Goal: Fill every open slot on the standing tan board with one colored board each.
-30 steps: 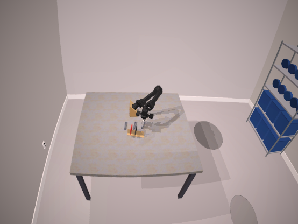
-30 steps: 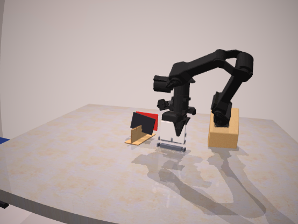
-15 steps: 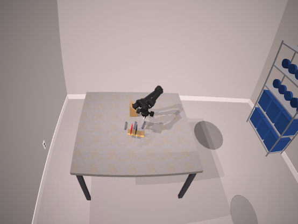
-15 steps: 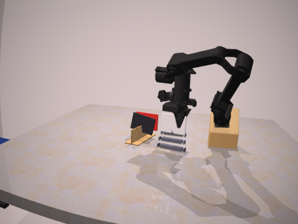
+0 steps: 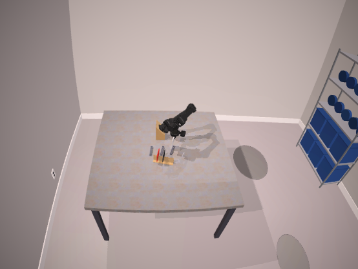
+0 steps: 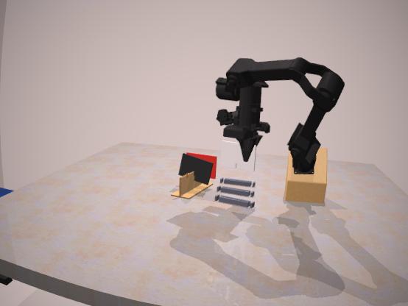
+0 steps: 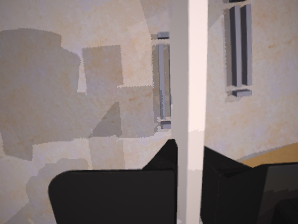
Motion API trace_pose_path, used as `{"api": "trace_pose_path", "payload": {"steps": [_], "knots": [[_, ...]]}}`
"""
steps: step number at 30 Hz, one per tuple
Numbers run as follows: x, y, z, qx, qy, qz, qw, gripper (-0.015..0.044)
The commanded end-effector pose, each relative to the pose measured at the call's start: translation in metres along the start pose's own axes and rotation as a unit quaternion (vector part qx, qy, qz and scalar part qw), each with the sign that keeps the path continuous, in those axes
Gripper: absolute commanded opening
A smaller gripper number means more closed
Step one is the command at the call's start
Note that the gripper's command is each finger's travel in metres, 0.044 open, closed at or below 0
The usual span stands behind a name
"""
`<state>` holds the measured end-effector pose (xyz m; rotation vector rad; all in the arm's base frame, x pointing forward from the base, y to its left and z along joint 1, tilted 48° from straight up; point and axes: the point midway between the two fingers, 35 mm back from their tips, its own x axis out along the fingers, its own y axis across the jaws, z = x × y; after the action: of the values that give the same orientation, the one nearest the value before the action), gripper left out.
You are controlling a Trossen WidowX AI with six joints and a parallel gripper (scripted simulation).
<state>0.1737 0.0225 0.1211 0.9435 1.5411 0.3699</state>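
The robot's arm [image 5: 181, 120] [image 6: 274, 70] is matte black throughout, with chunky rounded joint housings and angular links. Small knobby protrusions flank the lower section. The hand [image 6: 250, 152] [image 7: 178, 145] has dark, tapered, wedge-shaped fingers. Small fasteners dot the flat base plate [image 6: 297, 172].

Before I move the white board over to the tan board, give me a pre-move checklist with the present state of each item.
1. White board gripped by the end effector: ok.
2. White board raised clear of the holders: ok, a gap shows beneath it.
3. Notch facing down: ok, a small cut shows at its lower edge.
4. Red board and black board standing crosswise on the tan board: ok.
5. Both pushed fully down: cannot tell; the black board looks tilted.
6. White board lined up with the open slot: not ok, it hangs off to the side.
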Motion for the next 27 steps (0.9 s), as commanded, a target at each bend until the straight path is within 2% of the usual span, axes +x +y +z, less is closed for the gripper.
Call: {"api": "trace_pose_path", "payload": {"steps": [1,27], "knots": [[-0.007,-0.001,0.000,0.000,0.001,-0.001,1.000,0.0000],[-0.017,0.005,0.059,-0.021,0.000,-0.002,1.000,0.0000]]}}
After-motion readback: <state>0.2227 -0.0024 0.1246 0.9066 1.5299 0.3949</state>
